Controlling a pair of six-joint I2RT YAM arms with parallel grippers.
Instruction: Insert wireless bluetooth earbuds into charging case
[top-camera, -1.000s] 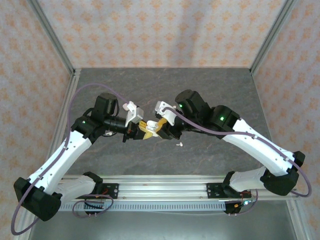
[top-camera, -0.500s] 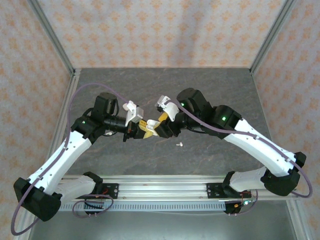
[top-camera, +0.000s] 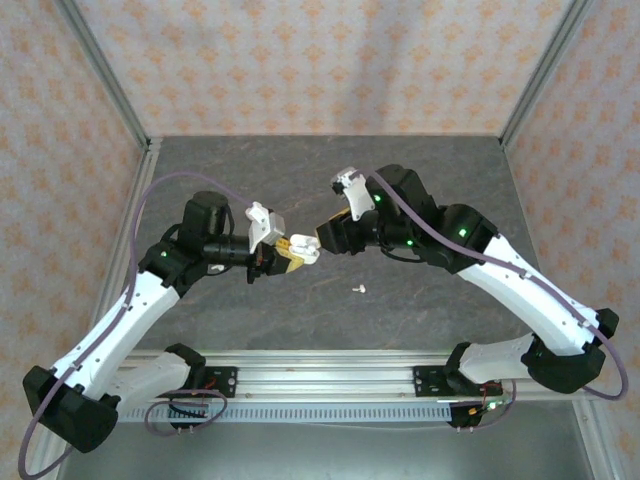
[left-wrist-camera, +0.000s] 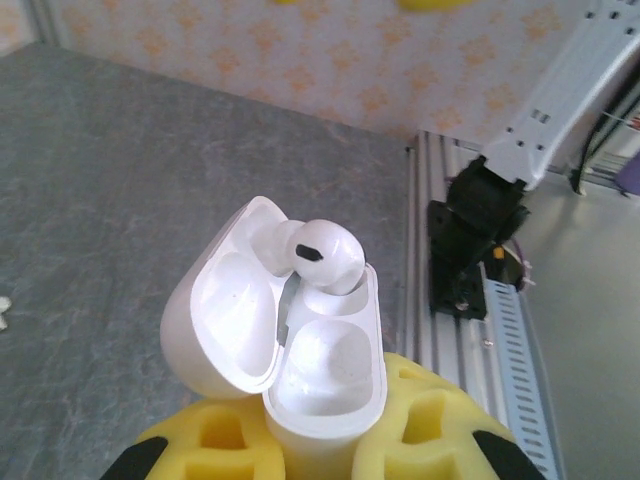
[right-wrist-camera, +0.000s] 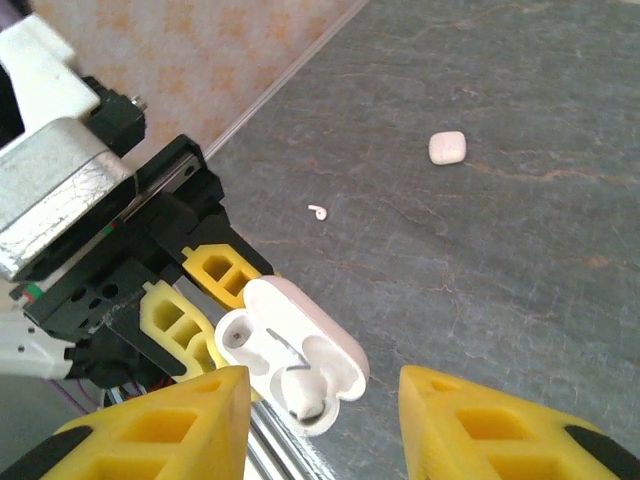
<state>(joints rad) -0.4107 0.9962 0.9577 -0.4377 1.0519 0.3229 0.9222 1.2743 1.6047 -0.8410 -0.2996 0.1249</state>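
Observation:
My left gripper (left-wrist-camera: 322, 440) is shut on the base of the white charging case (left-wrist-camera: 300, 340), which it holds above the table with the lid swung open to the left. One white earbud (left-wrist-camera: 322, 254) sits in the far socket, and the near socket (left-wrist-camera: 325, 362) is empty. In the top view the case (top-camera: 304, 250) lies between my left gripper (top-camera: 284, 256) and my right gripper (top-camera: 326, 240). My right gripper (right-wrist-camera: 322, 415) stands open just above the case (right-wrist-camera: 300, 340) with nothing between its yellow fingers (right-wrist-camera: 170, 430). A second earbud (right-wrist-camera: 318, 211) lies loose on the table (top-camera: 360, 288).
A small white rounded piece (right-wrist-camera: 447, 148) lies further out on the grey table. The aluminium rail (top-camera: 320, 380) with the arm bases runs along the near edge. Patterned walls and frame posts close the back and sides.
My right gripper has drawn back up and toward the back, away from the case. The left gripper still holds the case in the same place.

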